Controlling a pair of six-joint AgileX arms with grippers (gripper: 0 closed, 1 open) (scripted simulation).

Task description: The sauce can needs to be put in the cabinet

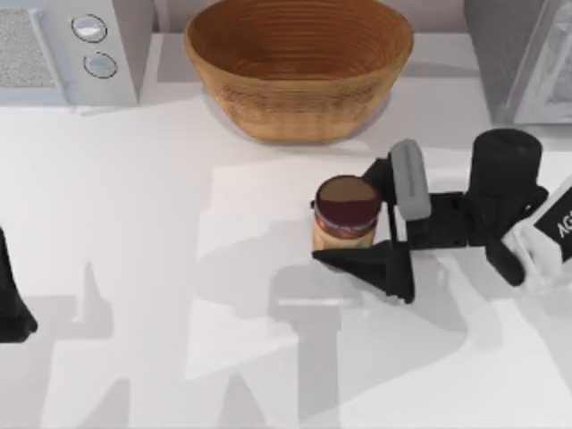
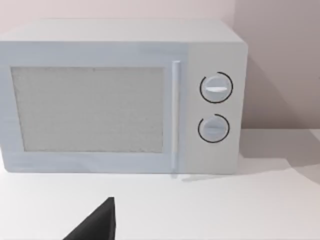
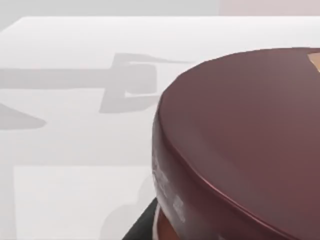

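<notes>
The sauce can stands upright on the white table, at 6 o'clock from the woven basket. The right gripper reaches in from 3 o'clock, its 2 fingers spread around the can. The left arm sits parked at 9 o'clock, its camera facing the microwave; its fingers' state cannot be told.

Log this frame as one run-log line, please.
right gripper: fingers straddling the upright sauce can, grasp unconfirmed | left gripper: parked at table's left edge | basket: behind can
</notes>
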